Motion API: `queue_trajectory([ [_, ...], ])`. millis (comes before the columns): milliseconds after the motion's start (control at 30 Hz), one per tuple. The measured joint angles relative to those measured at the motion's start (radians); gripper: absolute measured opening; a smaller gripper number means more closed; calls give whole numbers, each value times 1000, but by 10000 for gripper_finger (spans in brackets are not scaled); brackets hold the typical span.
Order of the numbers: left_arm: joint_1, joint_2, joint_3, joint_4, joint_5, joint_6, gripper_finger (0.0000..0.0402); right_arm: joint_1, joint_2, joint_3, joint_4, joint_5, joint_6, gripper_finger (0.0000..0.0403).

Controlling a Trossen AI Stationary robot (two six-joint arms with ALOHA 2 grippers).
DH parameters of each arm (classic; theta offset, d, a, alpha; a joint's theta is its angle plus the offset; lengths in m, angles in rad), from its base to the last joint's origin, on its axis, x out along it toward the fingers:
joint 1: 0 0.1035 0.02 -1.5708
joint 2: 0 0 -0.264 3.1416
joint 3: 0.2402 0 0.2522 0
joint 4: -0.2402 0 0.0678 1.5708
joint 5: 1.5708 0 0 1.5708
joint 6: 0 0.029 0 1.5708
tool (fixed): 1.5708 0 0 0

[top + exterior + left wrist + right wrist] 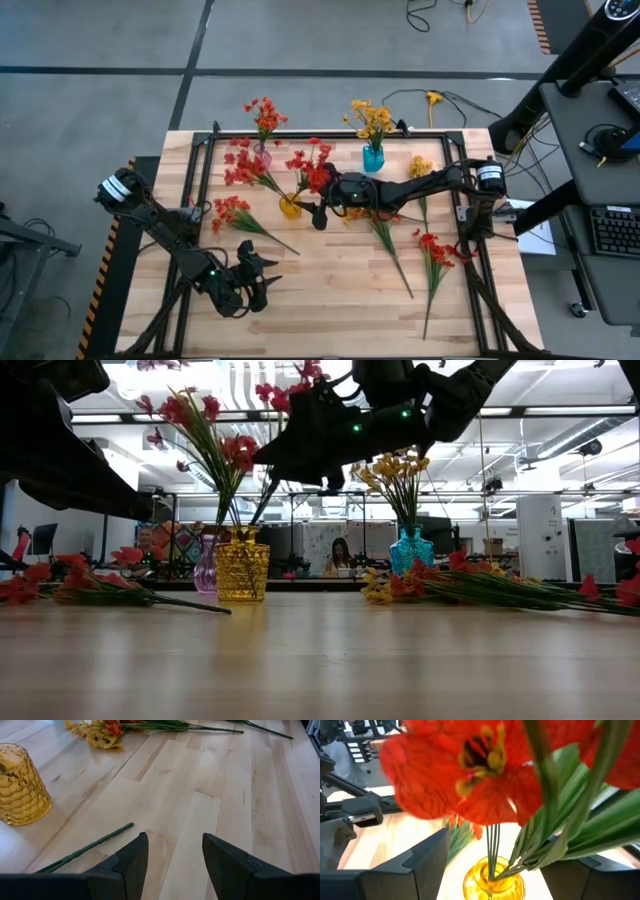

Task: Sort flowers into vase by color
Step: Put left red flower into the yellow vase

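Note:
A red flower sprig (470, 775) stands with its stem ends in the yellow vase (492, 880) near the table's middle (290, 208). My right gripper (502, 855) is open just above the vase. Its fingers stand on either side of the green stems (540, 835), and I see no touch. A pink vase (263, 155) holds red flowers and a blue vase (373, 157) holds yellow ones. My left gripper (262, 275) waits open near the front left with nothing between its fingers (132, 865).
Loose sprigs lie on the table: a red one (235, 213) left of the yellow vase, a red and yellow bunch (378, 222) under my right arm, a yellow one (420, 168) and a red one (435, 250) at the right. A green stem end (95, 845) lies before my left gripper.

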Motion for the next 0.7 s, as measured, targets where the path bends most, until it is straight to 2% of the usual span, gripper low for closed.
queue_trajectory([
  [433,0,0,0,-1,0,0,170,6,-87,0,-287,3,91,270],
  [700,0,0,0,-1,0,-4,170,31,-108,0,-297,1,58,268],
])
